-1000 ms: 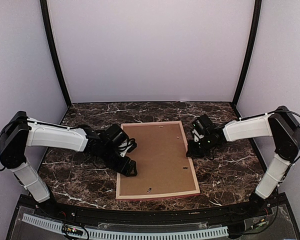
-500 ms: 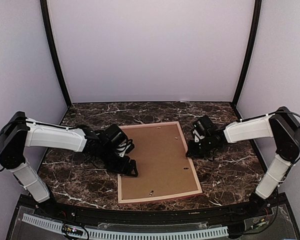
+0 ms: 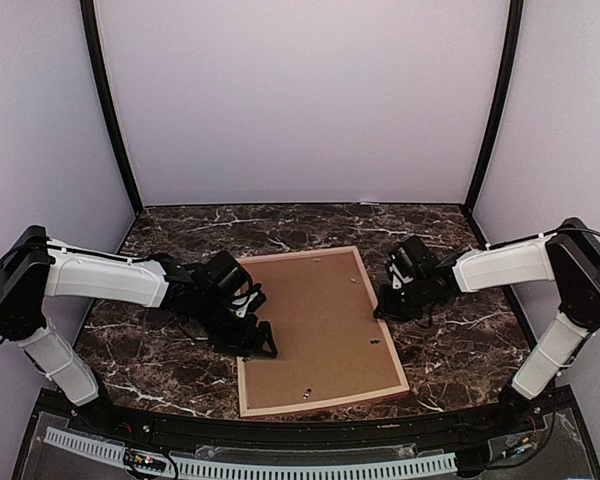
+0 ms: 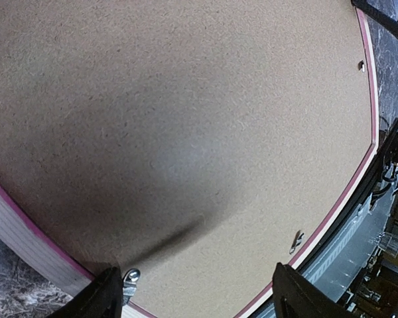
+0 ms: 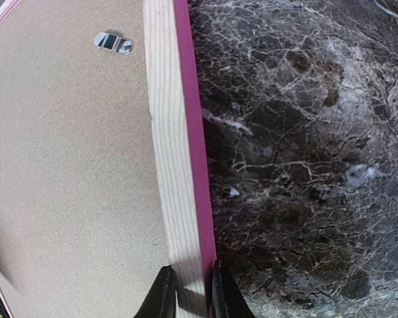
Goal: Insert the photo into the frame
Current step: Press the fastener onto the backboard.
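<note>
The frame lies face down on the marble table, with its pink outer face and light wood side showing. A plain brown backing board fills it. The photo is hidden. My left gripper is open, low over the frame's left rail; in the left wrist view its jaws stand wide apart over the board. My right gripper is shut on the frame's right rail, and its fingers pinch the wood and pink strip.
Small metal turn clips sit on the board's edges. Dark marble table surrounds the frame. Purple walls close in the back and sides. The table's front rail runs along the near edge.
The frame has slid and turned slightly, its near end moving right and toward the front. The left gripper moved with it and the right one hardly moved, each staying at its own rail.
</note>
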Motion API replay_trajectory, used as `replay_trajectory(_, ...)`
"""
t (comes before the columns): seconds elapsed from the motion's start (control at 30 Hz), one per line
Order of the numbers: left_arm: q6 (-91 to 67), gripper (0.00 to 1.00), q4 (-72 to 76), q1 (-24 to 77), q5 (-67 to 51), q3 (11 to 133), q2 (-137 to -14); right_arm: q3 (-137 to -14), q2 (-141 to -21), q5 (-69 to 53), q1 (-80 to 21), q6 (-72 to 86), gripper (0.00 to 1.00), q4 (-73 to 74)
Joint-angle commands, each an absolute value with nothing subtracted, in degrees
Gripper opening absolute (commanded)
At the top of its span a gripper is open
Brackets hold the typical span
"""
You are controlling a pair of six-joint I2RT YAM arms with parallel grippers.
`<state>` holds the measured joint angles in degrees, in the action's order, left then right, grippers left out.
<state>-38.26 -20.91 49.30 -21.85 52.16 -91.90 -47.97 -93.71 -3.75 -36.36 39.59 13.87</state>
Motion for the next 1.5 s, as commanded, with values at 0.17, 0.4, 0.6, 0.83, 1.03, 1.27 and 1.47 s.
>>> replay_trajectory(0.17,-40.84,0.81,-24.26,49.85,-25.28,51.94,-89.21,-44.15,-91.68,-0.27,-36.22,48.88,0.09,10.46)
replay_trajectory(0.4,-40.66,0.81,-25.18,49.90,-27.32,52.67,-90.10,-45.04,-92.31,1.12,-36.21,49.59,0.09,9.08)
replay_trajectory(0.6,-38.55,0.81,-27.17,49.81,-22.82,56.16,-88.65,-45.21,-92.09,0.57,-36.21,48.45,0.09,9.42)
replay_trajectory(0.83,-28.13,0.82,-34.46,48.89,-7.27,63.48,-88.96,-47.59,-92.99,-1.91,-36.17,42.73,0.12,11.51)
replay_trajectory(1.03,-21.48,0.83,-36.91,46.44,-2.11,66.64,-92.74,-49.78,-94.67,-3.97,-36.21,39.25,0.16,13.42)
replay_trajectory(1.27,-17.66,0.83,-36.09,45.04,-0.76,66.63,-97.26,-50.77,-96.65,-5.88,-36.21,38.03,0.19,13.13)
replay_trajectory(1.47,-16.15,0.81,-35.56,43.94,0.36,66.06,-99.91,-51.95,-98.54,-6.59,-36.19,37.12,0.19,13.57)
